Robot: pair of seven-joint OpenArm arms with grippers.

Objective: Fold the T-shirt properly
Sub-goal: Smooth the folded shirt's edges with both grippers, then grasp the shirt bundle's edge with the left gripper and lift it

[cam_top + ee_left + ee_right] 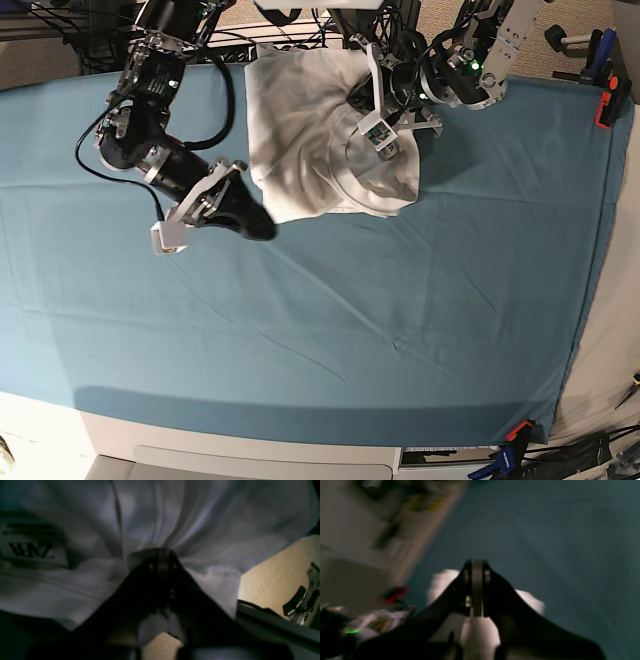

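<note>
Clearly the left gripper [162, 555] is clenched on a gathered bunch of the T-shirt [310, 130], white folds fanning out from its jaws in the left wrist view. Across the shirt, the right gripper [477, 566] has its jaws pressed together with a pale strip between them and white cloth behind; in the base view it sits at the shirt's near left corner. Around both, the T-shirt hangs bunched above the teal table cloth [350, 320], toward its far edge.
</note>
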